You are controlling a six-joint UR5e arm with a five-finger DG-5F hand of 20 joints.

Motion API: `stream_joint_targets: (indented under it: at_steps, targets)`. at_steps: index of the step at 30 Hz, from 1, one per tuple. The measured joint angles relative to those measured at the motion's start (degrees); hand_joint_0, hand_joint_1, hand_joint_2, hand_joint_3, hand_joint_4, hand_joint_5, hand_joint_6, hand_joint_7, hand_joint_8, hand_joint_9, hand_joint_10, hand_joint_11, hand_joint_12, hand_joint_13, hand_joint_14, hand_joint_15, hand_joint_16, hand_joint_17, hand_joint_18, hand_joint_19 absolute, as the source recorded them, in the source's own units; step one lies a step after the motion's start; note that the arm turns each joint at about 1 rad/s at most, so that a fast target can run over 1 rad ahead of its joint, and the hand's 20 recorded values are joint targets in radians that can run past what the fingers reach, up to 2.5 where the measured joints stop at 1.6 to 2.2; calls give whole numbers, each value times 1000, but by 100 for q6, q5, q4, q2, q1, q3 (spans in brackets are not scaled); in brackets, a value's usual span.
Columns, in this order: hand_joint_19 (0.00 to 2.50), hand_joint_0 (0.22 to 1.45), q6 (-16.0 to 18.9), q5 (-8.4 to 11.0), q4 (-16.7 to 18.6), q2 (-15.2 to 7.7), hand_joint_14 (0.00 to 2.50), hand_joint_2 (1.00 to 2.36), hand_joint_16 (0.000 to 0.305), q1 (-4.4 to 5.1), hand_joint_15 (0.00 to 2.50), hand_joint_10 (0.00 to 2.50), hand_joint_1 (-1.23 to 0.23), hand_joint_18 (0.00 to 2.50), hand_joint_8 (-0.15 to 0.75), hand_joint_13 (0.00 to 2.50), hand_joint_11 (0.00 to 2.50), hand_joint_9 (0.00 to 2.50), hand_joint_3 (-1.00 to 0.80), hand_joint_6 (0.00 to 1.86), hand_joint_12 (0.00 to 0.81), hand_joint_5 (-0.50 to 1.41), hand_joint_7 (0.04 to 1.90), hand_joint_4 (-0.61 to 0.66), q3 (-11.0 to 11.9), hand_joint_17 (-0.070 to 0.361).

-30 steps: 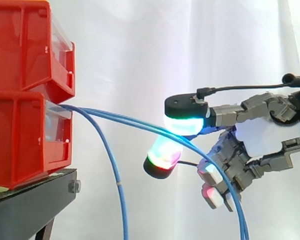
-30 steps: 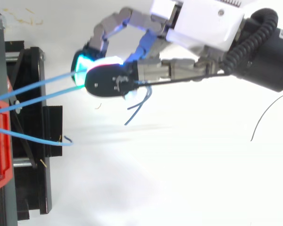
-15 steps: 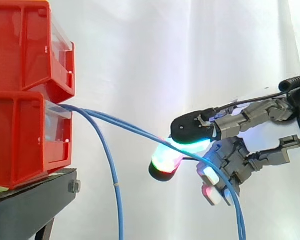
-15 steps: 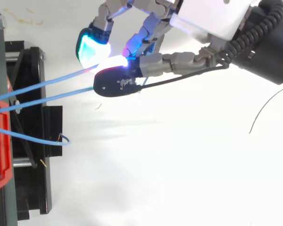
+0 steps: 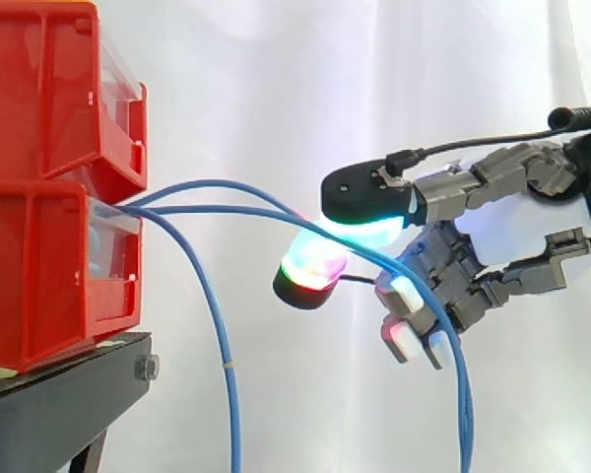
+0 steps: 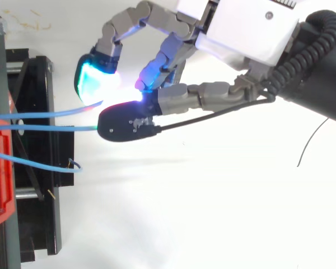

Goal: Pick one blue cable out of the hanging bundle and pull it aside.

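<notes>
1. Side view: at the front lip of the lower red bin (image 5: 49,276), above the black stand (image 5: 69,384), the root of the hanging bundle (image 5: 128,209). Straight down from there, close by the stand's edge, a third blue cable (image 5: 222,345) hanging free.
2. Same view: off to the right, two upper blue cables (image 5: 227,197) arching away from the bin into the hand (image 5: 522,232), then dropping steeply below it. Hand curled, with the cables caught between a dark-backed pad (image 5: 364,192) above and a lower pad (image 5: 310,271) glowing green and red. Judged a closed pinch; cannot tell whether on both cables or one.
3. Top view: the same two upper blue cables (image 6: 45,120) side by side, long axis running level from the bin's front edge to the hand (image 6: 241,28), ending at the two pads. Third blue cable (image 6: 45,162) stopping short, curled near the stand's edge nearest the hand, apart from the pads.
4. For the coming move: treat the cable line as pointing back at the bin, so pull along it, not across it. Probably shed one cable first, with two at the pads and one wanted.
</notes>
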Motion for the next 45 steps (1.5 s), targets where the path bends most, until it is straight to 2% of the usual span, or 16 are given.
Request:
stream_joint_targets:
  at_steps: [5,12,18,28,33,45]
  targets:
    - [825,562,173,-27,-97,1,23,1012,51,68,843,17,-669,922,290,1078,900,1306,-239,935,389,-124,827,-4,22,114]
    - [839,553,814,-262,-255,1,24,1012,49,178,848,17,-638,893,285,1061,910,1293,-278,927,379,-119,857,-5,23,110]
    - [850,569,1141,-393,-306,1,26,1015,43,229,852,20,-654,852,268,1031,936,1279,-297,920,359,-116,912,11,26,97]
    - [831,581,1242,-545,-312,2,26,1010,42,236,855,20,-740,853,259,1014,936,1273,-380,915,351,-104,937,4,25,94]
    - [843,549,1265,-613,-308,3,25,1006,43,237,858,20,-691,850,261,1018,920,1285,-435,908,357,-96,951,-9,25,98]
    - [849,510,1267,-622,-305,2,23,1000,47,237,862,20,-631,851,279,1032,903,1301,-500,901,378,-91,950,-5,24,106]
